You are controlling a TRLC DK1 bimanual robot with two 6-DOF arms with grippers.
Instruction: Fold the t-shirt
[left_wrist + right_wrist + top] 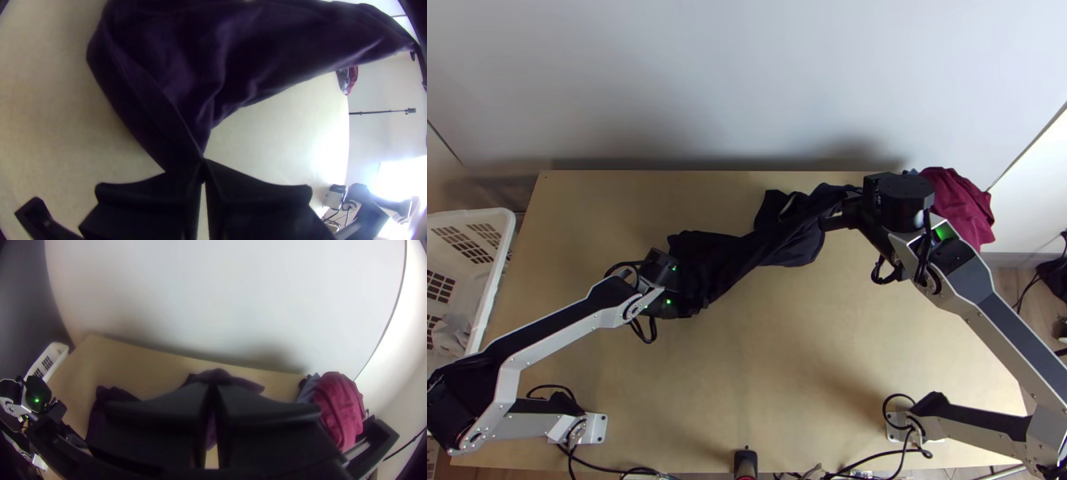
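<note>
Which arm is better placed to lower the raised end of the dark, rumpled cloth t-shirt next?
The right, I judge: the t-shirt rises to the black-fingered right gripper, which holds that end, while the left gripper pinches a different part.

Dark fabric t-shirt (pixel 735 258) is sitting over light wooden counter (pixel 771 360), between white plastic basket (pixel 497 276) left and bunched maroon cloth (pixel 959 204) far right.
</note>
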